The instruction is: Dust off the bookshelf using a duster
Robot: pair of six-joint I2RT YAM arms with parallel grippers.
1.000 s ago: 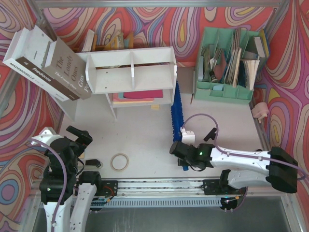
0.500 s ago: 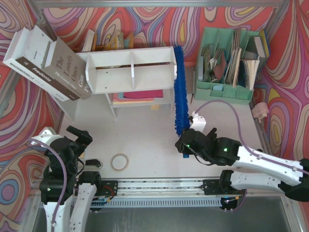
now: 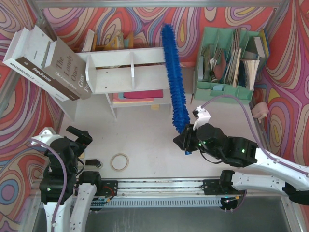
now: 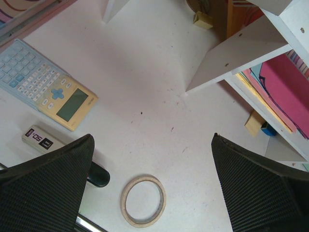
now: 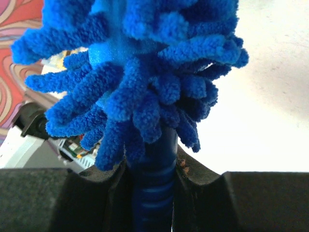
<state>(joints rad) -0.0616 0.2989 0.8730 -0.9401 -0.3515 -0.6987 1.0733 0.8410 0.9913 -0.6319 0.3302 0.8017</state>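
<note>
Shaggy blue microfibre duster (image 3: 173, 79) stood up from the right gripper (image 3: 186, 143), whose fingers were clamped tight on its ribbed plastic handle (image 5: 153, 193). The brush crossed the right end of the white flat-panelled bookshelf (image 3: 130, 70); contact was unclear. The left gripper (image 3: 82, 137) was spread wide, empty. The handle's end was hidden.

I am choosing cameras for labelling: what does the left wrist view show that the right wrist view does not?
Only the left wrist view: a calculator, a tape roll and part of the bookshelf. Only the right wrist view: the duster, its handle clamped in the right arm's jaws. Both: the white table.
</note>
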